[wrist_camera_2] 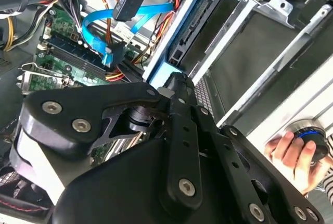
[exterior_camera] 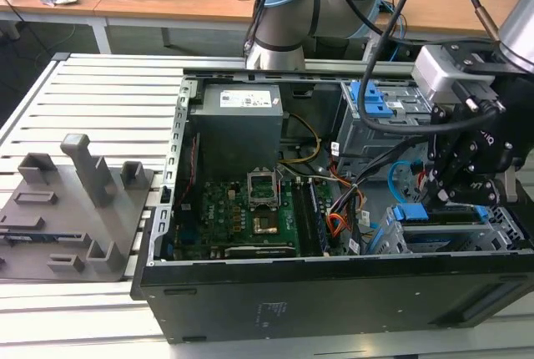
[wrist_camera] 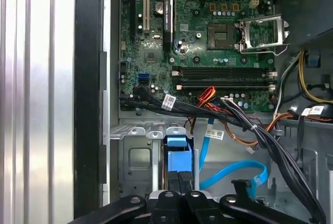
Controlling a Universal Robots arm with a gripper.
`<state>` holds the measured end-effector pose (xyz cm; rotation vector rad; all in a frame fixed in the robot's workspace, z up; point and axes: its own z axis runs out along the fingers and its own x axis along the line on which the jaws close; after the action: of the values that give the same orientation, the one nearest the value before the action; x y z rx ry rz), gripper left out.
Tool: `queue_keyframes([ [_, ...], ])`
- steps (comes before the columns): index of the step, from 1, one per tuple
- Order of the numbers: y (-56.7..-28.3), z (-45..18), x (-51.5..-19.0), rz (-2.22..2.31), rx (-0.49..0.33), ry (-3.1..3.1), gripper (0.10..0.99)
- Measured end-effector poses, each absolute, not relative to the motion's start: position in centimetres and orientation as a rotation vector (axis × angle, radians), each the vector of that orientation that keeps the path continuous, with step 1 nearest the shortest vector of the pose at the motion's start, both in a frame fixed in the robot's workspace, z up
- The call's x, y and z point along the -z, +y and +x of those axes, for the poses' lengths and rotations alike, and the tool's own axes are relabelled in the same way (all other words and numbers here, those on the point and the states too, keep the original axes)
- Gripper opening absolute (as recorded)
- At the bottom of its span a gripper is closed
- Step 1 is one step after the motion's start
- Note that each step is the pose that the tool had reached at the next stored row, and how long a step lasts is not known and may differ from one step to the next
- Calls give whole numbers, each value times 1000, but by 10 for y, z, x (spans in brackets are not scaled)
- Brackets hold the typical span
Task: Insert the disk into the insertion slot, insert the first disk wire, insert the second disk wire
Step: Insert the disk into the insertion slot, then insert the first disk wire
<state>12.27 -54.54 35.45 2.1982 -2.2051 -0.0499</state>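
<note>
Disk (wrist_camera: 177, 153) in slot (wrist_camera: 136, 160) — w/ closed fingers (wrist_camera: 186, 180) touching.

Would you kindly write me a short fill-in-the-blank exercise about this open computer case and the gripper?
The thin flat cable looping near the low grey metal drive cage is light-____.
The flat circuit board inside the black computer case is ____.
Against the bright-blue-framed flat disk, the fingers of the black gripper are ____.
Missing words: blue; green; shut.
</note>
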Motion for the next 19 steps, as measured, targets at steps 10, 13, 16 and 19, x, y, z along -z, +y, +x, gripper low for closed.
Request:
queue_keyframes([
  [10, -545, 136, -349, 2198, 51, -2205, 106],
  [13, -545, 137, -349, 2198, 51, -2205, 106],
  [16, -545, 137, -349, 2198, 51, -2205, 106],
  [19, -545, 137, -349, 2198, 51, -2205, 106],
])
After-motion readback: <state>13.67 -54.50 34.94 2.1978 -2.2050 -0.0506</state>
